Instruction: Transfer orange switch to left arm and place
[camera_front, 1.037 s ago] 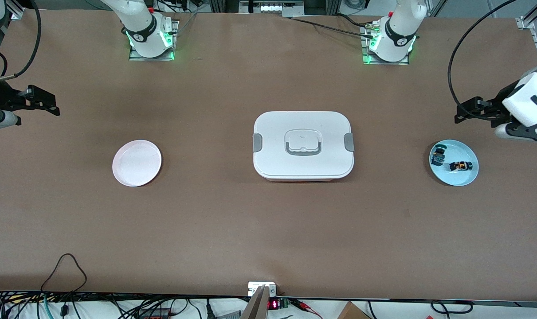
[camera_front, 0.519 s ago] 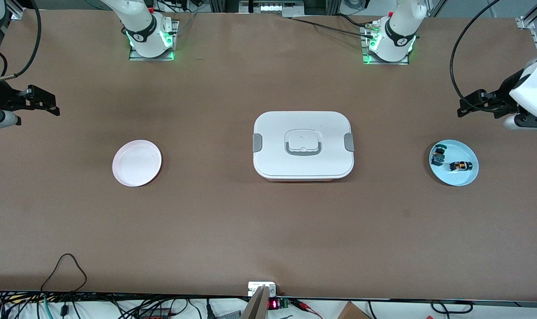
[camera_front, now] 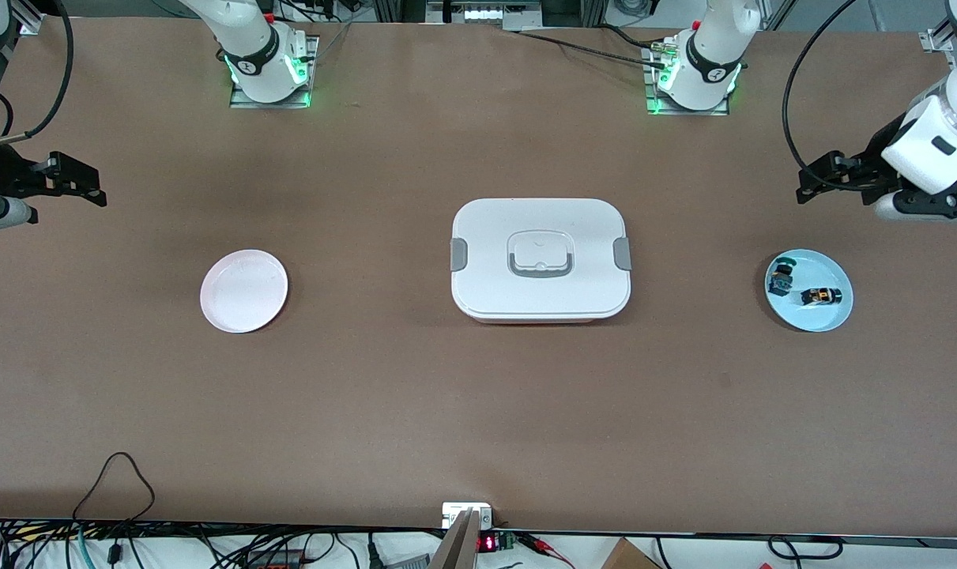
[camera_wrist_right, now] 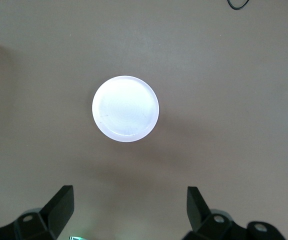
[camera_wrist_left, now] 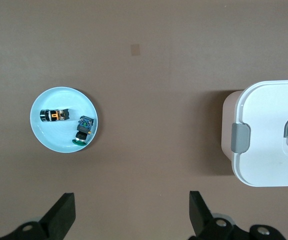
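Blocky orange switch (camera_front: 820, 296) on glossy round blue plate (camera_front: 830, 318); smooth rounded box (camera_front: 540, 259)

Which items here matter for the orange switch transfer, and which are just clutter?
Job:
- orange switch on the blue plate
- box mid-table, to avoid
- pink plate, bare, likely the destination
- left pincer, open, over the table beside the blue plate
- right pincer, open, at its own end

Lying about:
- green and blue switch on the blue plate
- cables at the table's edge
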